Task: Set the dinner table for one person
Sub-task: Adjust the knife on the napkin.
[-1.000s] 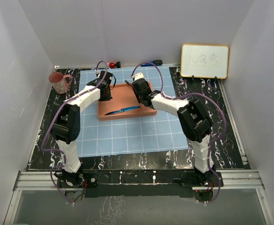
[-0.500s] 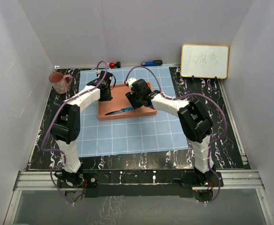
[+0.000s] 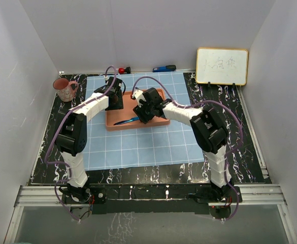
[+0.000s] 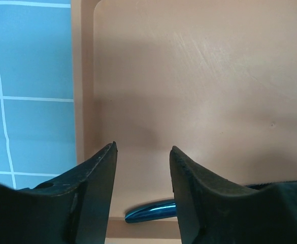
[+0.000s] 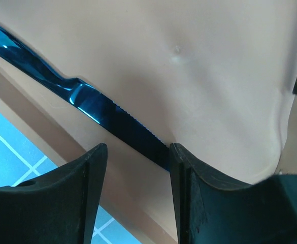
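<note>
- The tabletop (image 3: 158,174) is black with white veins and fills the floor of the booth, with a metal rail along its near edge.
- A light-blue gridded cloth (image 3: 153,145) lies across the middle of it.
- An orange tray (image 3: 138,127) sits on the far half of the cloth.
- A shiny blue knife (image 3: 125,121) lies flat in the tray, along its near rim, with the handle end toward the left.
- The left hand (image 4: 142,152) hangs over the left part of the tray. Its fingers are spread and hold nothing. In its wrist view, one rounded end of the knife shows low down between them.
- The right hand (image 5: 138,150) is low over the middle of the tray. Its fingers are spread, one on each side of the serrated blade. The blade runs into the gap and passes behind one finger. I cannot tell whether either finger touches the blade.
- A pink mug (image 3: 64,90) stands on the bare tabletop at the far left corner, off the cloth.
- A small whiteboard (image 3: 222,66) stands at the far right.
- Two small objects, one red and black and one blue (image 3: 163,68) and black, lie along the far edge.
</note>
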Available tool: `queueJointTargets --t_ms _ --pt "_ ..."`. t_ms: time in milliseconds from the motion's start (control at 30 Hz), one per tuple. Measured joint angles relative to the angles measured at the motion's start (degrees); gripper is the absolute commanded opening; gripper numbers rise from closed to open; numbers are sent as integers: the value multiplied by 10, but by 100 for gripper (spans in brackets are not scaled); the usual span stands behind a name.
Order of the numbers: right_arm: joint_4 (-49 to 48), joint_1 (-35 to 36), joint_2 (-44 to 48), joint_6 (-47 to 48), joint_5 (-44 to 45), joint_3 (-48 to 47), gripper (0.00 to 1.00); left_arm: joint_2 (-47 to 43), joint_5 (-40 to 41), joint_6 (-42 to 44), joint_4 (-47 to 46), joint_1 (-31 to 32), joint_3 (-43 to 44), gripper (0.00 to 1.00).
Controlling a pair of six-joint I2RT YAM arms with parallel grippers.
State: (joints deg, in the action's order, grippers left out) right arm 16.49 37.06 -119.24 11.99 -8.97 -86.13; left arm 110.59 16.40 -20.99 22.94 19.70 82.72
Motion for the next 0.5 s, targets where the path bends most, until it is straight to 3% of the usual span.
queueJointTargets --t_ms 200,500 --pt "-14 0 -8 30 -13 0 48 0 0 2 0 0 0 49" --pt "-66 1 -49 30 6 -36 30 0 2 5 0 0 0 50"
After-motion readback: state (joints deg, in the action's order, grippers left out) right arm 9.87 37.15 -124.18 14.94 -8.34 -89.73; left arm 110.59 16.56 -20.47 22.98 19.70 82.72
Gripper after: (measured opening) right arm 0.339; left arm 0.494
